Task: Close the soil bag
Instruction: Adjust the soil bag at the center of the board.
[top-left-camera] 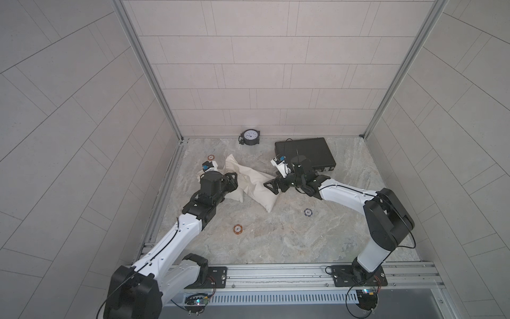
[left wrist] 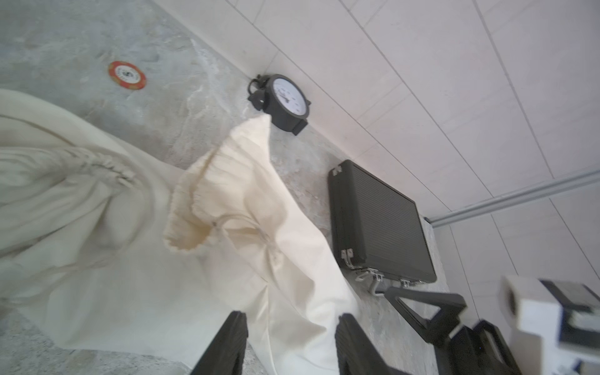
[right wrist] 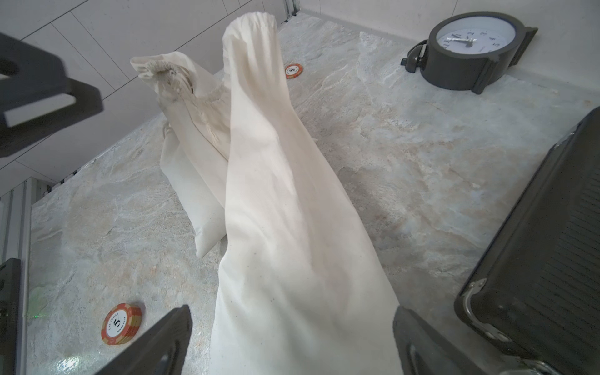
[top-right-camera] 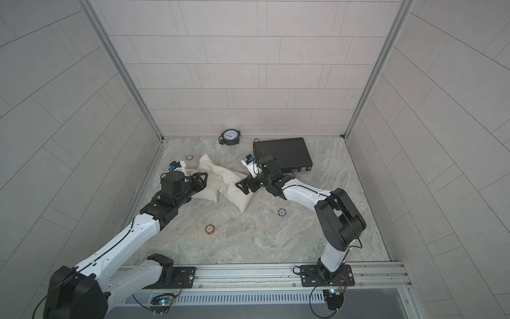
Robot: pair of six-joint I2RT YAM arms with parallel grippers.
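Note:
The soil bag [top-left-camera: 258, 193] [top-right-camera: 234, 193] is a long cream cloth sack lying slantwise on the stone floor. Its ruffled mouth [left wrist: 194, 211] [right wrist: 253, 22] points toward the back wall and looks partly gathered. A second cream sack [top-left-camera: 237, 194] [right wrist: 194, 181] lies partly under it, with its neck bunched tight. My left gripper [top-left-camera: 231, 179] [left wrist: 289, 344] is open, its fingers astride a fold of the long sack without pinching it. My right gripper [top-left-camera: 269, 186] [right wrist: 292, 334] is open wide, its fingers on either side of the sack's lower end, clear of the cloth.
A black clock [top-left-camera: 250, 136] stands at the back wall, with a closed black case [top-left-camera: 305, 153] lying to its right, close behind my right wrist. Poker chips lie on the floor: orange ones [top-left-camera: 211, 157] [top-left-camera: 238, 229] and a blue one [top-left-camera: 308, 212].

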